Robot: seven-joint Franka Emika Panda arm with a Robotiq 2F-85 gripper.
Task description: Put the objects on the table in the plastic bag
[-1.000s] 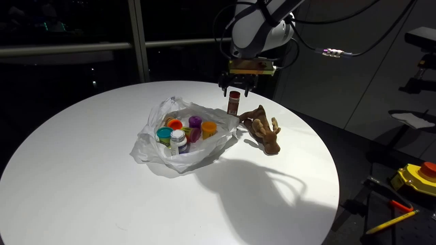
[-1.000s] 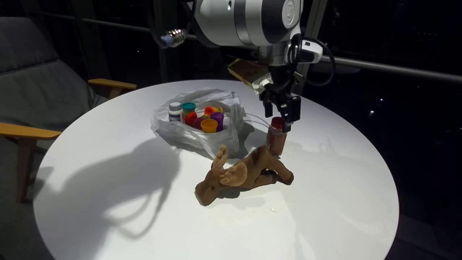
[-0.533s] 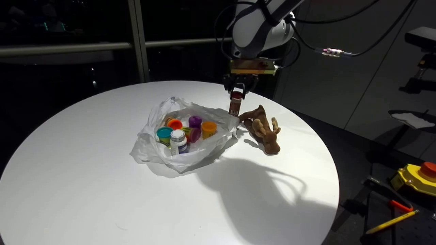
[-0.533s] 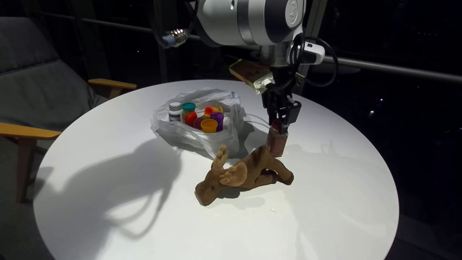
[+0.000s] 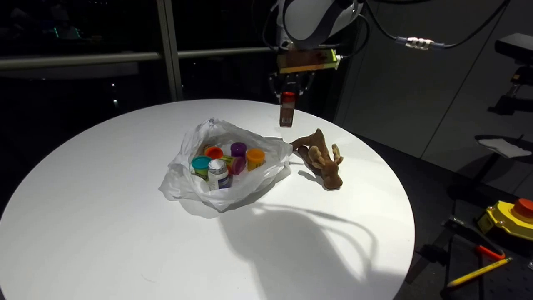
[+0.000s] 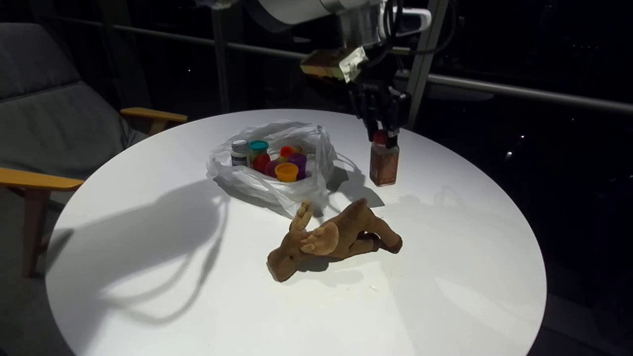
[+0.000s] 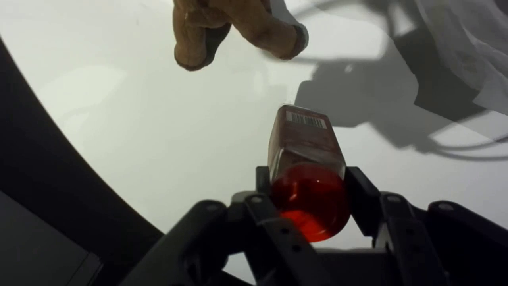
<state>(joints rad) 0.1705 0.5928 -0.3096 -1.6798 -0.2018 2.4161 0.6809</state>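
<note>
We've got a barcode [image 7: 306,120] on the shaker bottle [image 7: 313,145], cap [image 7: 311,202] clamped in the part-closed gripper [image 7: 308,186], wrist view's lower middle

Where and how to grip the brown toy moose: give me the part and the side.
Once the gripper frees the red-capped bottle, take the brown toy moose across its torso, probably straight from above: that is the long, narrow middle, with antlers jutting at one end and legs at the other.

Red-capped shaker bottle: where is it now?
In an exterior view, the shaker bottle hangs in the gripper above the table, right of the plastic bag.
</note>
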